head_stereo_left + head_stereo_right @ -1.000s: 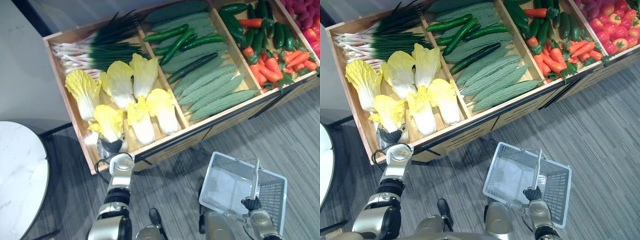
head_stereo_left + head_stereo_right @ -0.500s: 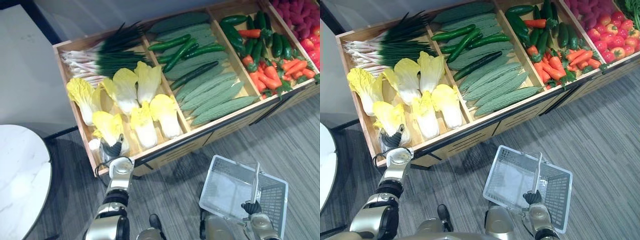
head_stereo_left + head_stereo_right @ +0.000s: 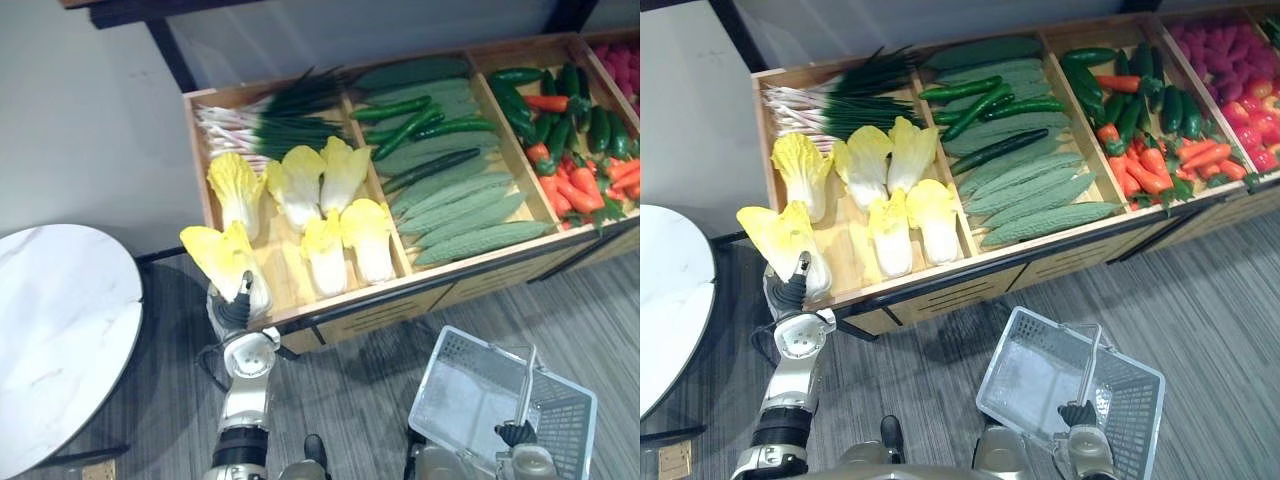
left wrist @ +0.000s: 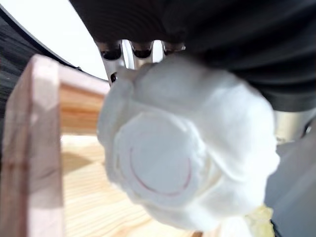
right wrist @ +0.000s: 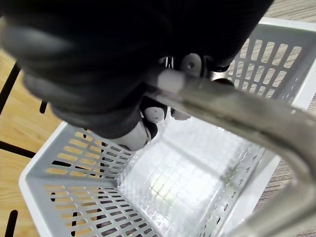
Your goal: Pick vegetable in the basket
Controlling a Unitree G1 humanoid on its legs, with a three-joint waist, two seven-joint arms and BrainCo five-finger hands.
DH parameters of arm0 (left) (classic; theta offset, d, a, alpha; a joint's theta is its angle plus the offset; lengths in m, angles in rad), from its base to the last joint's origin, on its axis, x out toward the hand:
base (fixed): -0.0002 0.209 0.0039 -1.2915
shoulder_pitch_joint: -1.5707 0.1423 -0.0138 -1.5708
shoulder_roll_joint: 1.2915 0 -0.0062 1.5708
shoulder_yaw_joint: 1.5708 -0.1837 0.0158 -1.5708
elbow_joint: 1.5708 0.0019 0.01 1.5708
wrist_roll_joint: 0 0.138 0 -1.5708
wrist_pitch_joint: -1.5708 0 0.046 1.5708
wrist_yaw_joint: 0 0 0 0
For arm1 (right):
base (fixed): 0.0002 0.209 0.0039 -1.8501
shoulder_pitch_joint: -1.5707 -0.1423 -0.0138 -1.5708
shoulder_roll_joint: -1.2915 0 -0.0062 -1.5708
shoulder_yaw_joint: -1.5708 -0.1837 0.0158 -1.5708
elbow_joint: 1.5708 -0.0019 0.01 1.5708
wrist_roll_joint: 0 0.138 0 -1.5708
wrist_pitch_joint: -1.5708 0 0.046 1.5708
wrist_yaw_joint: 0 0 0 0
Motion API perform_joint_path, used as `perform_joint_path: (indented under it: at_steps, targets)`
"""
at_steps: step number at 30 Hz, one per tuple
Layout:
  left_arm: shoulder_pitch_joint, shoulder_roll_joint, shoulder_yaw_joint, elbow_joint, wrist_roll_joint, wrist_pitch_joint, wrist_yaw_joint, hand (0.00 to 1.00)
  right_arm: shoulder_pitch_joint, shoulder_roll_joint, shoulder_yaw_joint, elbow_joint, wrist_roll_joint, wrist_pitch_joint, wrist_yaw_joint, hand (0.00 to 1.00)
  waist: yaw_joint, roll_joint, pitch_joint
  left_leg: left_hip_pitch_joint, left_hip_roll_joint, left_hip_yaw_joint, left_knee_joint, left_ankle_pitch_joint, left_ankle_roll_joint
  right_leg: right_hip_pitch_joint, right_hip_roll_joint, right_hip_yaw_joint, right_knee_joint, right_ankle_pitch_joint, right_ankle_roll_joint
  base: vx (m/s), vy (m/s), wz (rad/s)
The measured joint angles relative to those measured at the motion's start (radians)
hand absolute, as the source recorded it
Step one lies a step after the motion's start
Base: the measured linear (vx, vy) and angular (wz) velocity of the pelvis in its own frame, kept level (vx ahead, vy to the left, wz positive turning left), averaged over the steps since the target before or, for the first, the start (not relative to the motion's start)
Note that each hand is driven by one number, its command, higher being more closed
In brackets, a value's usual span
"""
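My left hand [image 3: 236, 312] is shut on the white stem end of a yellow-leaved napa cabbage [image 3: 218, 258], held up at the front left corner of the wooden crate [image 3: 340, 305]. The cabbage's leaves reach out over the crate's left wall. From the left wrist, the round cut base of the cabbage [image 4: 182, 148] sits against the palm, with fingers [image 4: 133, 49] curled behind it. My right hand [image 3: 1077, 414] is shut on the metal handle [image 5: 232, 108] of the empty grey plastic basket [image 3: 992, 372], which hangs over the floor in front of the crate.
The crate also holds several cabbages [image 3: 325, 225], scallions [image 3: 270, 120], cucumbers [image 3: 420, 110], bitter gourds [image 3: 465, 215], and peppers and carrots [image 3: 570, 130]. A round white table [image 3: 60, 330] stands to the left. Grey striped floor lies between crate and basket.
The camera has shifted, so the crate sits further right in view. My left hand has raised the cabbage off the crate floor toward the front left corner. The right hand still holds the basket.
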Motion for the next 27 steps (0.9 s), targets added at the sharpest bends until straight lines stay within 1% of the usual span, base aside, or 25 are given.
perform_joint_path:
  at_steps: [3, 7, 9, 10, 12, 13, 15, 16, 17, 18, 20, 21, 22, 23, 24, 25, 26, 27]
  targets:
    - [0.003, 0.003, 0.000, -0.094, 0.050, -0.001, 0.003, 1.00, 0.003, -0.001, 0.009, 0.000, -0.009, 0.000, 0.000, 1.00, 0.005, -0.002, -0.008, -0.002, -0.002, -0.002, -0.001, 0.008, 0.000, -0.002, -0.003, -0.004, 0.001, 0.000, 0.000, -0.08, -0.022, 0.03]
    - [0.003, 0.022, -0.024, -0.183, 0.098, -0.003, 0.002, 1.00, 0.010, -0.018, 0.044, -0.003, -0.035, -0.003, 0.016, 1.00, 0.001, -0.004, -0.031, -0.001, -0.001, 0.000, -0.016, 0.022, 0.001, -0.007, -0.004, -0.003, 0.001, 0.000, 0.000, -0.08, -0.031, 0.00]
    - [0.004, 0.050, -0.049, -0.247, 0.129, -0.014, 0.001, 1.00, 0.012, -0.051, 0.060, -0.005, -0.044, -0.007, 0.029, 1.00, -0.001, -0.007, -0.040, 0.001, -0.001, 0.008, -0.023, 0.022, -0.002, -0.016, -0.003, 0.017, 0.002, 0.000, 0.000, -0.07, -0.025, -0.13]
    - [0.006, 0.057, -0.056, -0.281, 0.136, -0.022, 0.001, 1.00, 0.011, -0.071, 0.063, -0.005, -0.059, -0.008, 0.039, 1.00, 0.005, -0.009, -0.047, 0.002, -0.001, 0.025, -0.031, 0.023, -0.004, -0.026, -0.001, 0.032, 0.002, 0.000, 0.000, -0.04, -0.009, -0.39]
    - [0.006, 0.091, -0.086, -0.356, 0.140, -0.049, -0.005, 1.00, 0.010, -0.130, 0.087, -0.006, -0.077, -0.023, 0.043, 1.00, 0.012, -0.012, -0.053, 0.008, -0.003, 0.057, -0.037, 0.024, -0.004, -0.043, 0.001, 0.065, 0.003, 0.007, 0.008, -0.02, -0.004, -0.44]
    - [0.006, 0.108, -0.106, -0.381, 0.159, -0.063, -0.015, 1.00, 0.008, -0.153, 0.091, -0.010, -0.079, -0.024, 0.044, 1.00, 0.015, -0.012, -0.053, 0.018, -0.003, 0.067, -0.038, 0.024, -0.003, -0.043, 0.003, 0.080, 0.003, 0.010, 0.012, 0.02, 0.003, -0.43]
    - [0.012, 0.143, -0.161, -0.428, 0.176, -0.097, -0.045, 1.00, 0.009, -0.207, 0.127, -0.059, -0.097, -0.024, 0.059, 1.00, 0.014, -0.013, -0.056, 0.043, -0.002, 0.105, -0.043, 0.018, -0.004, -0.043, 0.010, 0.116, 0.004, 0.016, 0.014, 0.04, 0.009, -0.59]
    - [0.013, 0.171, -0.201, -0.445, 0.175, -0.126, -0.073, 1.00, 0.012, -0.254, 0.188, -0.121, -0.109, -0.025, 0.080, 1.00, 0.013, -0.015, -0.060, 0.060, -0.003, 0.142, -0.050, 0.013, -0.007, -0.051, 0.016, 0.152, 0.006, 0.019, 0.016, 0.03, 0.012, -0.58]
    - [0.013, 0.177, -0.209, -0.445, 0.175, -0.132, -0.081, 1.00, 0.012, -0.262, 0.199, -0.132, -0.112, -0.027, 0.084, 1.00, 0.012, -0.015, -0.062, 0.060, -0.003, 0.145, -0.050, 0.011, -0.007, -0.054, 0.017, 0.158, 0.006, 0.020, 0.017, 0.02, 0.011, -0.62]
    - [0.013, 0.200, -0.246, -0.446, 0.175, -0.161, -0.112, 1.00, 0.008, -0.299, 0.245, -0.184, -0.118, -0.036, 0.100, 1.00, -0.005, -0.015, -0.066, 0.070, -0.004, 0.171, -0.050, 0.006, -0.006, -0.059, 0.020, 0.182, 0.005, 0.025, 0.019, 0.02, 0.010, -0.61]
    - [0.014, 0.235, -0.299, -0.446, 0.172, -0.182, -0.155, 1.00, 0.007, -0.353, 0.309, -0.270, -0.119, -0.055, 0.128, 1.00, -0.012, -0.015, -0.066, 0.100, -0.005, 0.226, -0.049, -0.009, -0.008, -0.064, 0.032, 0.238, 0.006, 0.030, 0.021, 0.01, 0.011, -0.86]
    - [0.014, 0.264, -0.332, -0.446, 0.164, -0.209, -0.187, 1.00, 0.006, -0.391, 0.349, -0.319, -0.119, -0.076, 0.141, 1.00, -0.013, -0.013, -0.067, 0.114, -0.005, 0.265, -0.045, -0.023, -0.010, -0.071, 0.036, 0.278, 0.006, 0.034, 0.021, -0.02, 0.017, -0.97]
    - [0.014, 0.297, -0.365, -0.446, 0.153, -0.239, -0.226, 1.00, -0.003, -0.425, 0.379, -0.344, -0.117, -0.095, 0.163, 1.00, -0.023, -0.013, -0.067, 0.126, -0.006, 0.299, -0.041, -0.032, -0.011, -0.076, 0.041, 0.312, 0.006, 0.039, 0.025, -0.02, 0.015, -0.88]
    - [0.014, 0.312, -0.381, -0.446, 0.153, -0.250, -0.243, 1.00, -0.010, -0.437, 0.392, -0.353, -0.116, -0.101, 0.171, 1.00, -0.033, -0.012, -0.067, 0.128, -0.006, 0.308, -0.034, -0.040, -0.011, -0.077, 0.042, 0.323, 0.006, 0.040, 0.026, 0.00, 0.004, -0.68]
    - [0.012, 0.341, -0.415, -0.446, 0.126, -0.270, -0.275, 1.00, -0.019, -0.455, 0.414, -0.368, -0.114, -0.111, 0.181, 1.00, -0.040, -0.012, -0.067, 0.134, -0.004, 0.336, -0.013, -0.056, -0.011, -0.081, 0.047, 0.350, 0.007, 0.045, 0.029, 0.00, -0.015, -0.79]
    - [0.012, 0.367, -0.447, -0.446, 0.084, -0.292, -0.299, 1.00, -0.027, -0.476, 0.442, -0.392, -0.111, -0.113, 0.195, 1.00, -0.037, -0.012, -0.067, 0.143, -0.001, 0.378, 0.005, -0.075, -0.014, -0.089, 0.056, 0.392, 0.008, 0.051, 0.030, -0.01, -0.016, -0.87]
    - [0.012, 0.380, -0.461, -0.445, 0.066, -0.300, -0.312, 1.00, -0.033, -0.485, 0.460, -0.401, -0.102, -0.115, 0.200, 1.00, -0.036, -0.012, -0.067, 0.147, -0.001, 0.396, 0.013, -0.082, -0.016, -0.091, 0.060, 0.410, 0.007, 0.055, 0.031, -0.04, -0.024, -0.94]
    - [0.009, 0.414, -0.500, -0.444, 0.032, -0.315, -0.329, 1.00, -0.045, -0.505, 0.502, -0.427, -0.092, -0.116, 0.212, 1.00, -0.040, -0.012, -0.067, 0.154, 0.000, 0.426, 0.024, -0.094, -0.018, -0.094, 0.067, 0.438, 0.006, 0.061, 0.033, -0.04, -0.015, -0.64]
